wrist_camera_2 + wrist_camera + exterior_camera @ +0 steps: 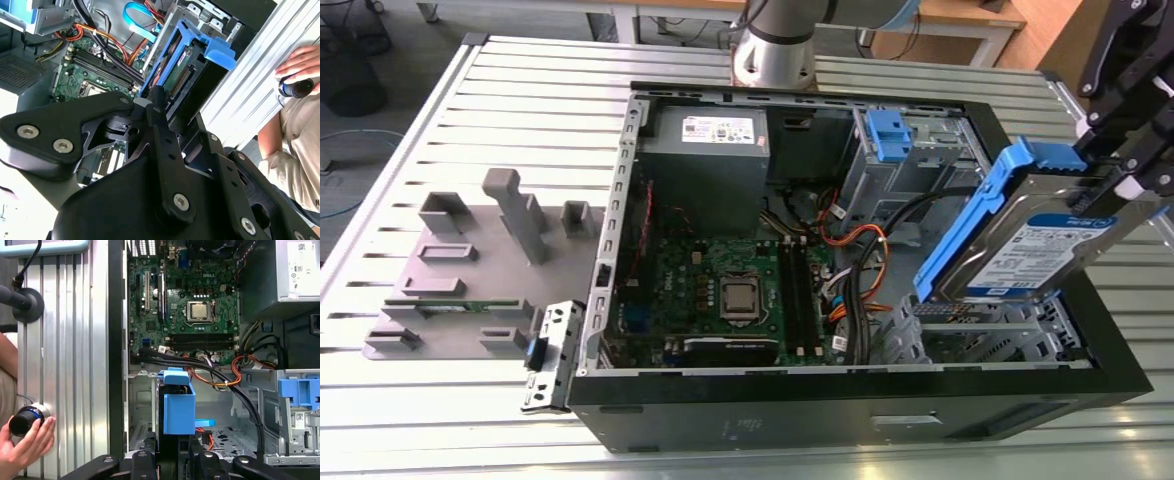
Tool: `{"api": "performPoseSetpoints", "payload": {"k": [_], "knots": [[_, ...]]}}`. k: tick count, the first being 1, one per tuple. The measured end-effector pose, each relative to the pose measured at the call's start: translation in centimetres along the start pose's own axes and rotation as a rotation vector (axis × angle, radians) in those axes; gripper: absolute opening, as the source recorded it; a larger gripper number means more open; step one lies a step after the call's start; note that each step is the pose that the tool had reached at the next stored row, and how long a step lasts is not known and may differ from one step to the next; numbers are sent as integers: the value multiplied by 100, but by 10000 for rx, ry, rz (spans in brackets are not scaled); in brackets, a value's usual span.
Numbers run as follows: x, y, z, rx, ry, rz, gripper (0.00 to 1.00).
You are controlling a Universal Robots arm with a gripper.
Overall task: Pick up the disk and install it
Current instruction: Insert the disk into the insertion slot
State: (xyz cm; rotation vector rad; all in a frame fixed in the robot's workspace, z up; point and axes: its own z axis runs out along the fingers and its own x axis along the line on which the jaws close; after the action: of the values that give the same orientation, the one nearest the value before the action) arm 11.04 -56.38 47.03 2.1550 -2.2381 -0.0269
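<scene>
The disk is hanging in the air, off the table. It is tilting steeply with its blue carrier handle uppermost, over the drive cage at the near corner of the computer case on the exterior view's right. The gripper is clamping it by the upper end, with the fingers drawn in against the drive's two faces. In both wrist views the carrier is pointing down towards the cage floor.

Judging by this, the pick-up is done and the install step is in hand, with the disk not yet seated. I cannot tell whether its lower edge is touching the cage. Seating it looks to call for squaring the carrier with the bay and keeping clear of the black cables just beside it.

A person's hand is resting on the table well apart from the case.
</scene>
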Motion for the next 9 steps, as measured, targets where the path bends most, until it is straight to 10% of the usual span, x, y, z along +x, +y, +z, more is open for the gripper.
{"api": "performPoseSetpoints", "payload": {"k": [9], "knots": [[-2,-55,86,-10,0,0,35]]}}
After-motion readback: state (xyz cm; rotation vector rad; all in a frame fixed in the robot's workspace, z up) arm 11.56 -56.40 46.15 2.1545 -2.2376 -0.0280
